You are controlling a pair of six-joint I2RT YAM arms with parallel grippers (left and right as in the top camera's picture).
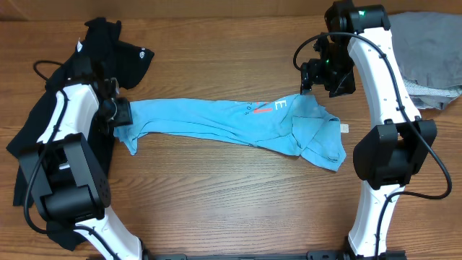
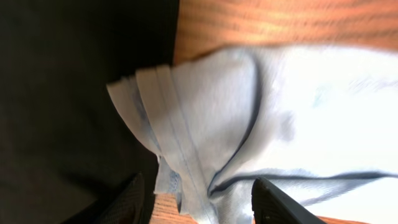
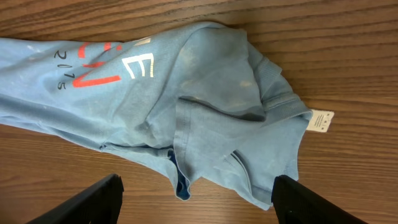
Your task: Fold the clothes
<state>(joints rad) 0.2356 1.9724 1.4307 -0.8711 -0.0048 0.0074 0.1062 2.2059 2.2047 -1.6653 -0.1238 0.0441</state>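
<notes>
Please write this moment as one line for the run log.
light blue T-shirt: bunched lengthwise on table | left gripper: open, straddling one shirt end | right gripper: open over the other end | fold: not begun

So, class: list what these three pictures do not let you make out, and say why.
Overhead: black T-shirt, mostly under the left arm.
Overhead: grey cloth, cut off by the right edge.
Right wrist: lettering on the light blue T-shirt, partly lost in folds; white tag print too small.
Left wrist: fabric detail, blurred and washed out.
</notes>
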